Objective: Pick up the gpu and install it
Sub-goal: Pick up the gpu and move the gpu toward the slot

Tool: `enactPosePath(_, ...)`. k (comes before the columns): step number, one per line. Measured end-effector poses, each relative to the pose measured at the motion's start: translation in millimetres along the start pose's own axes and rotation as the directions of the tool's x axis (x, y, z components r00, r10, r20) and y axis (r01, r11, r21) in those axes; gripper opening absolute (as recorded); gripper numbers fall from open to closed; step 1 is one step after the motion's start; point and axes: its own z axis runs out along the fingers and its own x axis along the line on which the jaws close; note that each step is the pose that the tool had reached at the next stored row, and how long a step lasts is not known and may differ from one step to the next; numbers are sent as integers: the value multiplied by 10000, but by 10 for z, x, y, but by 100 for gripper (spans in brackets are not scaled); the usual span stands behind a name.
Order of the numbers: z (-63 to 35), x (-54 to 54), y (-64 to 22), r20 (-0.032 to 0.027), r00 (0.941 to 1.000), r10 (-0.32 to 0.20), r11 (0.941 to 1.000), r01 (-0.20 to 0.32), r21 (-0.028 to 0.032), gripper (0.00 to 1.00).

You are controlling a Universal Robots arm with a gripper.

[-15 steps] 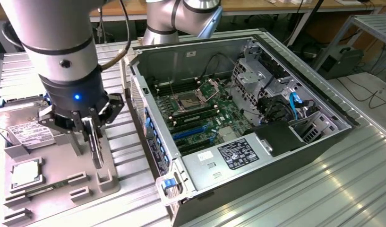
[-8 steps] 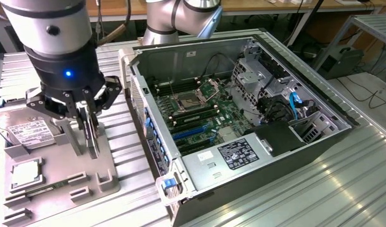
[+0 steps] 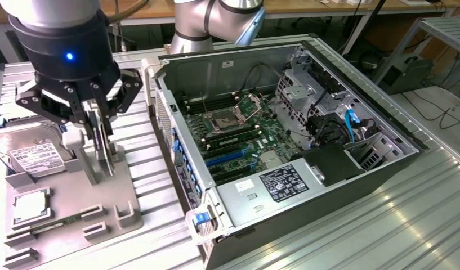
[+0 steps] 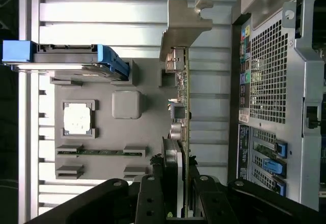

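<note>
Hand [image 3: 97, 134] around upright gpu [image 4: 185, 81]

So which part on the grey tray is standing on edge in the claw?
The thin dark card with the silver bracket, in the claw; the silver hard drive also stands on edge, and the square processor lies flat.

Bright, even light falls from overhead. Pale glare patches shine on the ribbed surface [image 3: 395, 225] beside the computer case [image 3: 342, 219], and soft shade lies inside the case. A blue light [image 3: 68, 56] glows on the arm [image 3: 65, 28] beside the case. In the wrist view the surface beyond the case is washed nearly white, and the fingers [image 4: 153, 198] gripping the gpu [image 4: 179, 113] lie in deep shade.
</note>
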Motion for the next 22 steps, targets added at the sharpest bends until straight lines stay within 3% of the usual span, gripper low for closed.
enactPosePath(14, -635, -14, 28, 3, 10000, -4, 10000, 4, -3, 28)
enactPosePath(22, -640, -368, 21, -1, 10000, 0, 10000, 0, -2, 28)
